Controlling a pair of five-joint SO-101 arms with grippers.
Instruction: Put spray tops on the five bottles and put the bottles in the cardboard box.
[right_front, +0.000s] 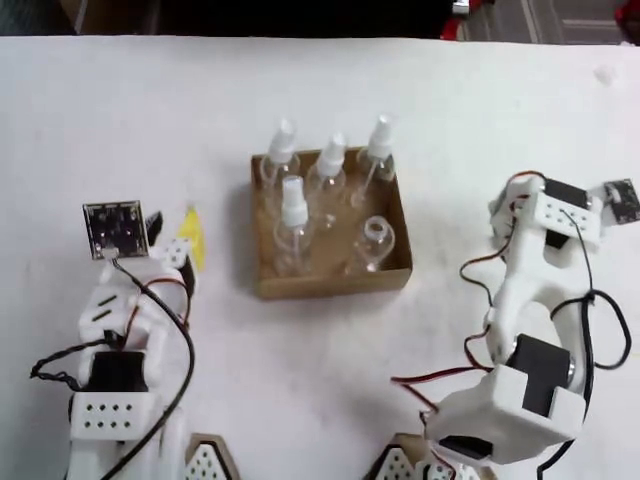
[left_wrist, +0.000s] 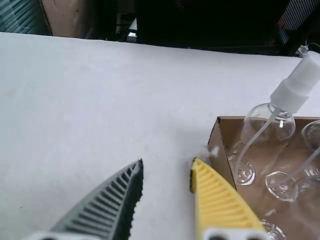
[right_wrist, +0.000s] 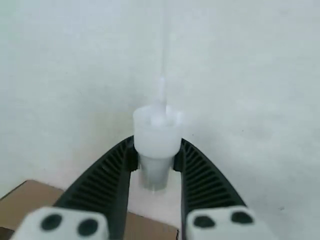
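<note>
The cardboard box (right_front: 330, 284) stands mid-table with several clear bottles upright inside. A capped bottle (right_front: 293, 222) and others behind it carry white spray tops; the front right bottle (right_front: 375, 242) has a bare neck. My right gripper (right_wrist: 156, 150) is shut on a white spray top (right_wrist: 156, 131), its thin tube pointing away over the table, beside a corner of the box (right_wrist: 30, 200). The right arm (right_front: 540, 260) is right of the box. My left gripper (left_wrist: 167, 167) is open and holds nothing, just left of the box wall (left_wrist: 220, 150), near a capped bottle (left_wrist: 272, 120).
White table surface (right_front: 120, 110) stretches on all sides of the box. Two cardboard-edged white pieces (right_front: 205, 460) lie at the front edge between the arm bases. Dark room beyond the far table edge.
</note>
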